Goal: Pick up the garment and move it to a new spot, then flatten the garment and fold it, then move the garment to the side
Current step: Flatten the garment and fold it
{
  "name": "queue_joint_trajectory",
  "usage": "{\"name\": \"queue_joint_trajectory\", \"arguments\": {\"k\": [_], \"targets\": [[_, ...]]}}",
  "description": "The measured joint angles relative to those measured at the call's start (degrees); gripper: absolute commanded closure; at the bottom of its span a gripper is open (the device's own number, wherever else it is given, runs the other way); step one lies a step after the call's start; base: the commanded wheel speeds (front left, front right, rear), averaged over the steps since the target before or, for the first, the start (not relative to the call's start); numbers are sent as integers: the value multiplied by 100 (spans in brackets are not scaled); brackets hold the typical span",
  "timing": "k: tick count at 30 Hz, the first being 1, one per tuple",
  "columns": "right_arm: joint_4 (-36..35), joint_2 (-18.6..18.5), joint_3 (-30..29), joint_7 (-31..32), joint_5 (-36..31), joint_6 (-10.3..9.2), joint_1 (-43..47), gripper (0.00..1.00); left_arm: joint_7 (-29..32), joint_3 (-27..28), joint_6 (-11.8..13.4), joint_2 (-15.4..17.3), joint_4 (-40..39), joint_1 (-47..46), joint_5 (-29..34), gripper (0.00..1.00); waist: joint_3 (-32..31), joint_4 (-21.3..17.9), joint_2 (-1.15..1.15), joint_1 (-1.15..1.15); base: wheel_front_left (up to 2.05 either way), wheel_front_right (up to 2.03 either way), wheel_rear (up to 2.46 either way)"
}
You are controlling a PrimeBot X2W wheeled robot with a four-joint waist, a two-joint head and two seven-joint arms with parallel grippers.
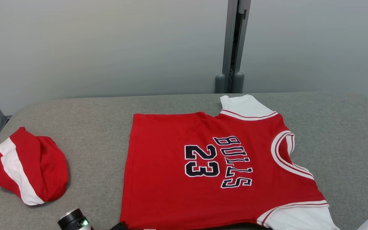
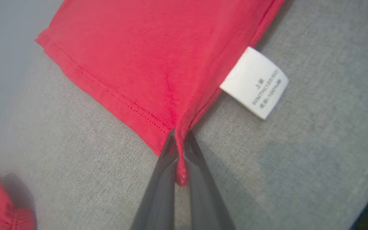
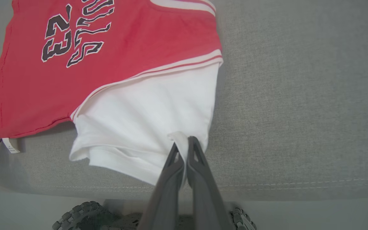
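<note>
Pinching the red jersey (image 1: 209, 166) at its two near corners, both grippers sit at the front edge of the table (image 1: 91, 121): the left gripper (image 2: 180, 135) is clamped on the hem corner just beside the white care label (image 2: 254, 82), the right gripper (image 3: 184, 143) on the edge of the white sleeve (image 3: 145, 118). The jersey lies flat mid-table, long axis running across the table, hem leftward, collar rightward, so all its cloth lies beyond both grippers, toward the table's far edge. Folding likely means carrying this near side over that way, arms level.
</note>
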Motion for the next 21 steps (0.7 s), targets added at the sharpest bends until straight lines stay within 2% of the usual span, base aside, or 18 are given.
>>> {"name": "queue_joint_trajectory", "arguments": {"k": [8, 21], "targets": [[-86, 1, -65, 14, -113, 0, 121, 100, 522, -122, -9, 476, -1047, 277, -177, 100, 28, 90, 0, 0, 0, 0, 0], [-45, -188, 52, 105, -98, 0, 368, 100, 1636, -188, 40, 1602, -3443, 955, -407, 100, 66, 163, 0, 0, 0, 0, 0]]}}
